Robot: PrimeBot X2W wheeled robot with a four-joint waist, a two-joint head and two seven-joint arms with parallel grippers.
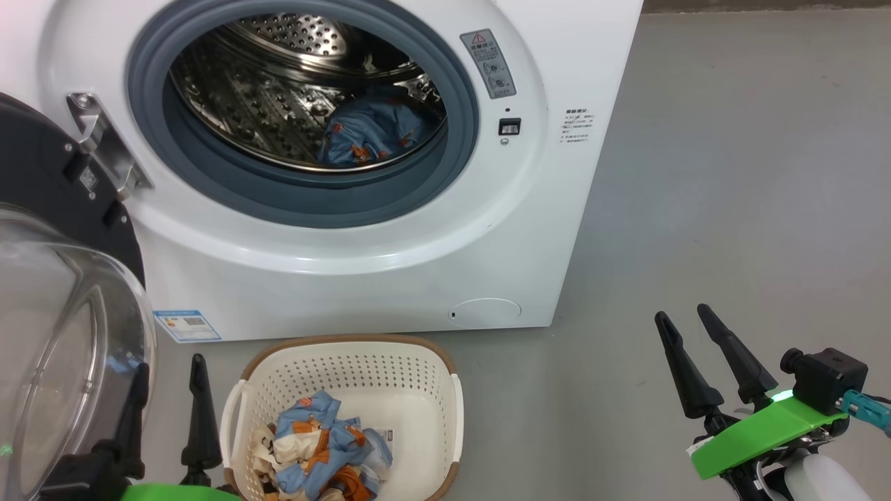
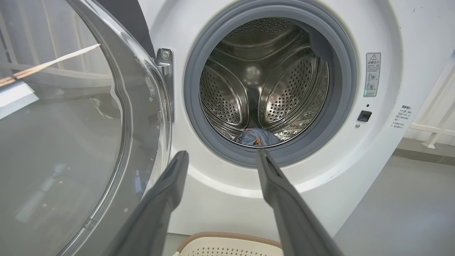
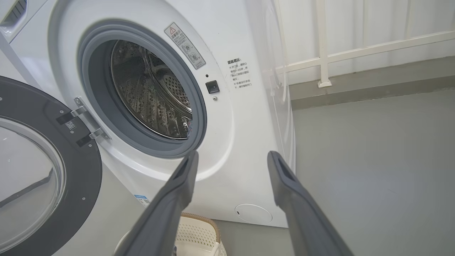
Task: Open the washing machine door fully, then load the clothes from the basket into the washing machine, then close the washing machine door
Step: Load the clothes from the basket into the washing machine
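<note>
Head view, starting closest to the robot: the left gripper [image 1: 170,363] sits low in front of the washing machine [image 1: 362,278], on its hinge side. Its fingers are spread wide with nothing between them. The right gripper [image 1: 682,313] hovers over bare floor out past the machine's right front corner, also wide open and empty.

The basket [image 1: 348,339] sits on the floor right up against the machine's front, below the opening. There's still a crumpled pile of clothes [image 1: 324,445] in it, blue with orange and cream bits.

The door [image 1: 35,167] is swung well out from the machine's left side, glass bowl facing the robot, so I'd call step one done.

Deeper in, one blue patterned piece [image 1: 376,129] already lies at the bottom of the drum [image 1: 278,90]. My read is that loading is partway done. The basket pile has to go in, and the door isn't closed yet.

Stuff I can't make out:
- The near end of the basket is cut off, so I can't count pieces or pick out a plain beige one.
- The door's outer edge runs out of frame.
</note>
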